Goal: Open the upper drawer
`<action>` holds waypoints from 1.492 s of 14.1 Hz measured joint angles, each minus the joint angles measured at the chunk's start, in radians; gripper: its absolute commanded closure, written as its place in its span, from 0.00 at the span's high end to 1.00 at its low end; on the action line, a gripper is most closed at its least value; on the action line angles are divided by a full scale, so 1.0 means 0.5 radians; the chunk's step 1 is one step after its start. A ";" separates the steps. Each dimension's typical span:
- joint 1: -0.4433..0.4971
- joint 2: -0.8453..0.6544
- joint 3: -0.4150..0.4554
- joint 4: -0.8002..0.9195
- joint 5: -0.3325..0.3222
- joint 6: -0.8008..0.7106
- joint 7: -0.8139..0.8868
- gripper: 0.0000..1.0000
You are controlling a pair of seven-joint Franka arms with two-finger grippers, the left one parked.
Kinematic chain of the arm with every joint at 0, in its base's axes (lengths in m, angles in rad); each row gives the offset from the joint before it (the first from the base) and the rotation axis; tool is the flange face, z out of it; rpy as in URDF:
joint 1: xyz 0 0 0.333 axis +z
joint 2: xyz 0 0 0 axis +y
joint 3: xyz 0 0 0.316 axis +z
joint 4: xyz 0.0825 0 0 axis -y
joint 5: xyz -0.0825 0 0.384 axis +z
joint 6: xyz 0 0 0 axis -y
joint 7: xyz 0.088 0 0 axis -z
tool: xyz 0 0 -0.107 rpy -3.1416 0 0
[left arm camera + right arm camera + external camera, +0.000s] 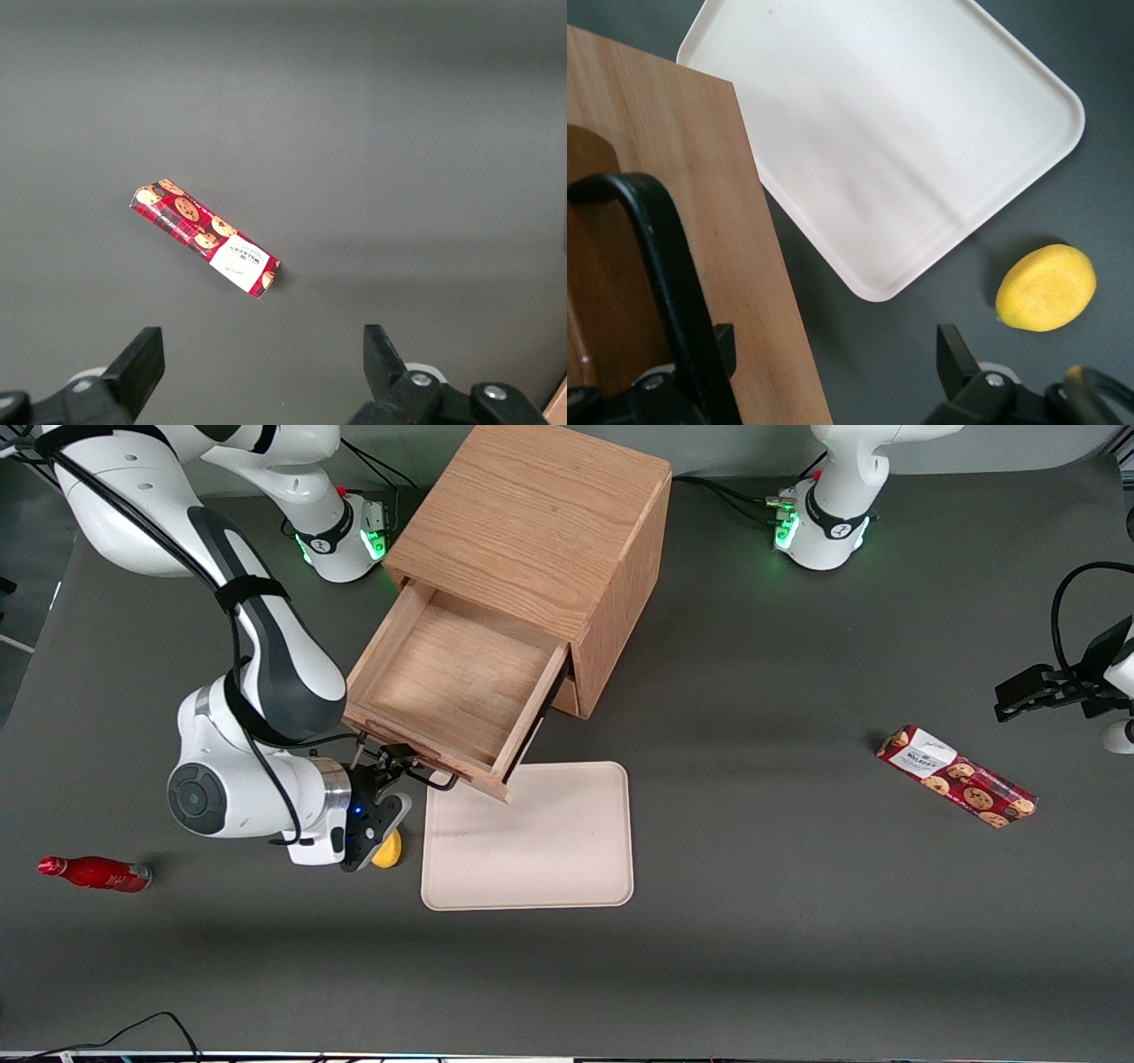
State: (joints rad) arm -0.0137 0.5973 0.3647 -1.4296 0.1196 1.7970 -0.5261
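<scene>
The upper drawer [452, 682] of the oak cabinet [532, 522] stands pulled far out, its empty wood-grain tray showing. Its thin black bar handle [431, 778] runs along the drawer front nearest the front camera. My right gripper [390, 766] is at that handle, at the working arm's end of the drawer front. In the right wrist view the gripper [837, 350] is open, fingers wide apart. The handle [660, 257] passes close by one finger [725, 350], and the drawer front [682, 150] lies partly between the fingers. Nothing is gripped.
A cream tray [527, 837] lies flat just in front of the open drawer, partly under it; it also shows in the right wrist view [877, 133]. A lemon [388, 850] [1045, 288] sits under my wrist. A red bottle [93, 872] and a cookie packet [957, 775] lie farther off.
</scene>
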 measured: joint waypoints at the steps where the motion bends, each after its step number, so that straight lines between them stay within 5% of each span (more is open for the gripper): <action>1: -0.006 0.008 0.001 0.013 -0.010 0.000 -0.009 1.00; 21: -0.086 0.094 0.018 0.133 -0.029 -0.009 -0.154 1.00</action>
State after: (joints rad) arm -0.0569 0.6442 0.3739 -1.3632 0.1050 1.7926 -0.6029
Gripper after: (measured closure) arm 0.000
